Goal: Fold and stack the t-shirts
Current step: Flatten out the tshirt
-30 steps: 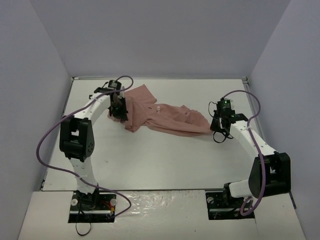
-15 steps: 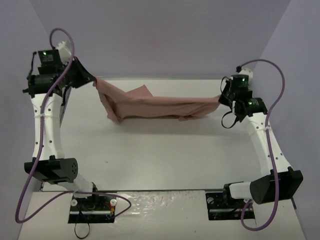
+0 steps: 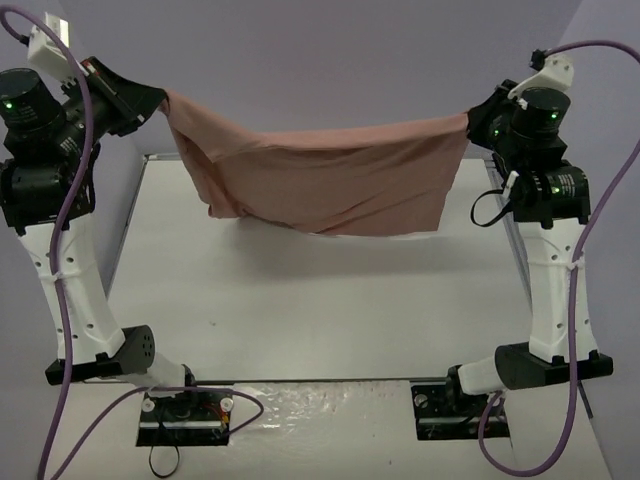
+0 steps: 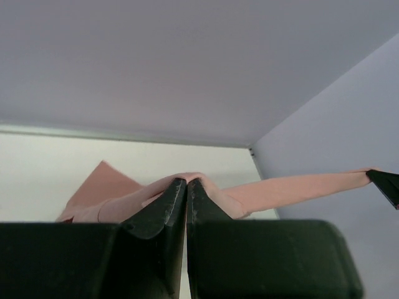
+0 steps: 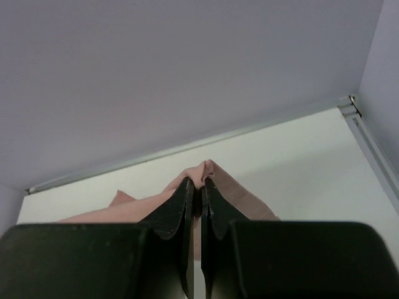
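One dusty-pink t-shirt [image 3: 330,180] hangs stretched in the air between both arms, high above the white table [image 3: 300,310]. My left gripper [image 3: 160,100] is shut on its left edge; in the left wrist view the pink cloth [image 4: 293,190] bunches over my left gripper [image 4: 187,182] and runs off right. My right gripper [image 3: 472,120] is shut on the right edge; in the right wrist view a fold of the t-shirt [image 5: 249,202] pokes out above my right gripper [image 5: 200,182]. The shirt's lower hem sags in the middle. No print shows.
Grey walls [image 3: 330,60] enclose the table on three sides, with a metal rim [image 5: 368,134] at its far right edge. Purple cables [image 3: 600,200] loop beside both raised arms. The arm bases [image 3: 185,405] sit at the near edge.
Both arms have risen and spread apart, lifting the t-shirt off the table. It went from a crumpled heap to a taut hanging sheet.
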{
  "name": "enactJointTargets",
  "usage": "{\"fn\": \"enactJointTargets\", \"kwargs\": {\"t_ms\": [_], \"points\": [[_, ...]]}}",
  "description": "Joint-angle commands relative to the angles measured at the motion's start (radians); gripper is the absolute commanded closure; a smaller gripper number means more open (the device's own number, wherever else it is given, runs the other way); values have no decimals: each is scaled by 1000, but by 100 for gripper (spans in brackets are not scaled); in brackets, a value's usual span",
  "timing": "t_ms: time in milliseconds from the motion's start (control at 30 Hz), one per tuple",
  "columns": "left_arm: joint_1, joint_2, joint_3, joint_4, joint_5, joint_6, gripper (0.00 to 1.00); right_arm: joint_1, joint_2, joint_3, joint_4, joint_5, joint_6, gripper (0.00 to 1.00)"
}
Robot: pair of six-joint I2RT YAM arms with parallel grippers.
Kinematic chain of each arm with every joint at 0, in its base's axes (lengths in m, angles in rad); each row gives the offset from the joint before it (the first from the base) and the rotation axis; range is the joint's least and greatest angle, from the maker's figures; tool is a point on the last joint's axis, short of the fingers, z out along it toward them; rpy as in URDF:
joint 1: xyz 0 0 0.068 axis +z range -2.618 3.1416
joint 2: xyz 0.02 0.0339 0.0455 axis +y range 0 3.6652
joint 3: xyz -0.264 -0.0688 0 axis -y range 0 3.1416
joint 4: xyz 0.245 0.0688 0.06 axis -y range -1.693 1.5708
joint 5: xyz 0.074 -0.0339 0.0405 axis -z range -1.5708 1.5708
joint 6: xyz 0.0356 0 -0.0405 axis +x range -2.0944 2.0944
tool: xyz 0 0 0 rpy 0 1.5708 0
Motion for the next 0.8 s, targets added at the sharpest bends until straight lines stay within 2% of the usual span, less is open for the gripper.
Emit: {"fn": "enactJointTargets", "kwargs": {"t_ms": [0, 167, 500, 767], "points": [[10, -84, 120, 244, 57, -108, 100, -6, -29, 165, 66, -23, -40, 100], [10, -126, 203, 309, 51, -133, 100, -5, -79, 264, 68, -9, -84, 100], [11, -131, 276, 370, 50, -198, 100, -4, -129, 301, 68, 31, -101, 100], [10, -38, 256, 385, 46, -214, 100, -4, -68, 291, 69, 46, -109, 100]]}}
